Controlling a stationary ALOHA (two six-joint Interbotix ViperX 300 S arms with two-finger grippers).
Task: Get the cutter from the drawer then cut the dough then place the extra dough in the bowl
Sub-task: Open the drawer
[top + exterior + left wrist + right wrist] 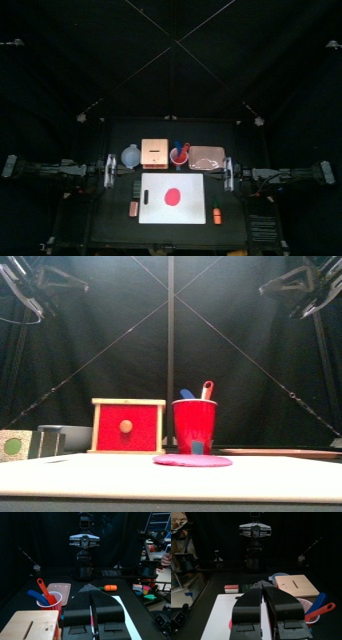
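Note:
The pale wooden box (155, 153) stands at the back of the table, its red drawer front (128, 427) closed. No cutter shows. A flat red dough disc (171, 195) lies in the middle of the white cutting board (195, 208). The blue-grey bowl (130, 155) sits left of the box. My left gripper (110, 170) hangs shut at the board's left, its jaws (91, 592) pressed together with nothing between them. My right gripper (230, 172) hangs shut at the board's right, also holding nothing (265, 587). Both are raised above the table.
A red cup (194, 426) with a blue and a red toy knife stands right of the box, and the pink tray (205, 155) lies beside it. A small reddish toy (132, 206) lies left of the board, and an orange toy (214, 213) rests at its right edge.

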